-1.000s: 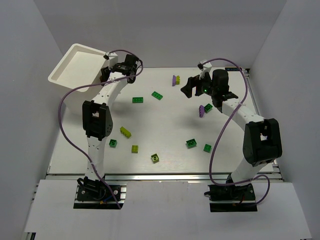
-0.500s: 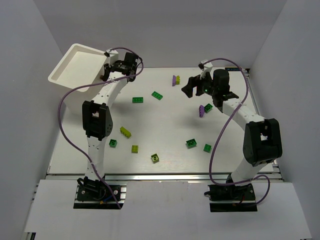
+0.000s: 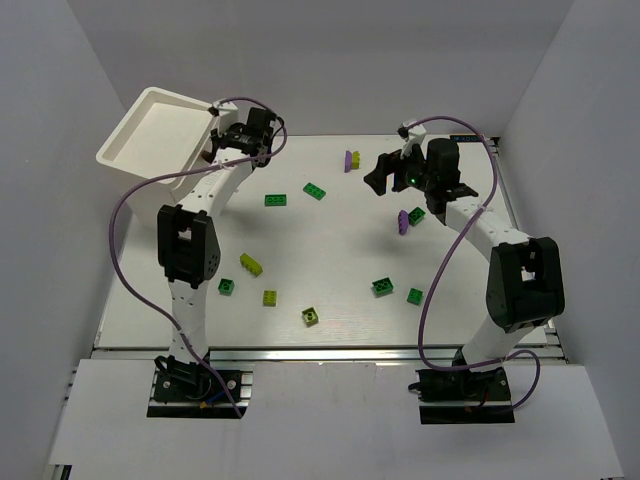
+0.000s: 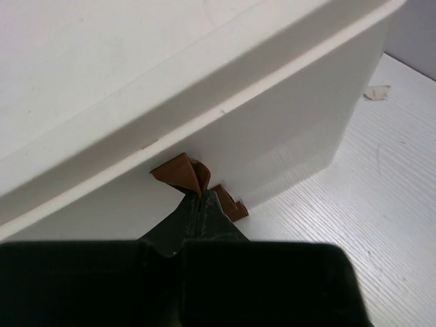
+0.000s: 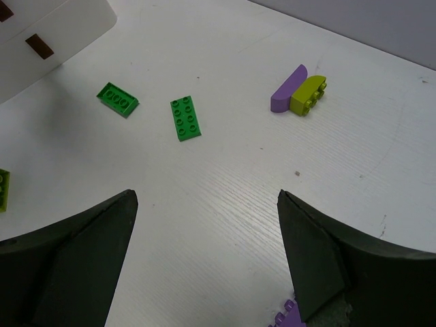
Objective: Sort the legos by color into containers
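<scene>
The white container (image 3: 150, 130) sits at the far left, its tray tilted up; its wall (image 4: 204, 68) fills the left wrist view. My left gripper (image 3: 213, 140) (image 4: 201, 197) is shut at that rim, its tips pinching a folded brown tab (image 4: 180, 174). My right gripper (image 3: 378, 175) (image 5: 208, 197) hovers open over bare table. Ahead of it lie two green legos (image 5: 185, 118) (image 5: 117, 99) and a purple and yellow-green pair (image 5: 289, 88) (image 3: 351, 160). A purple lego (image 5: 289, 319) (image 3: 402, 221) lies by its right finger.
Other legos are scattered nearer the arms: yellow-green ones (image 3: 251, 264) (image 3: 269, 297) (image 3: 311, 316) and green ones (image 3: 228, 286) (image 3: 382, 286) (image 3: 414, 295) (image 3: 416, 214). Grey walls close in the table on three sides. The container's corner (image 5: 54, 27) shows in the right wrist view.
The left gripper has closed at the container's rim, and the left arm's elbow has shifted slightly left. The right arm and the legos have not moved.
</scene>
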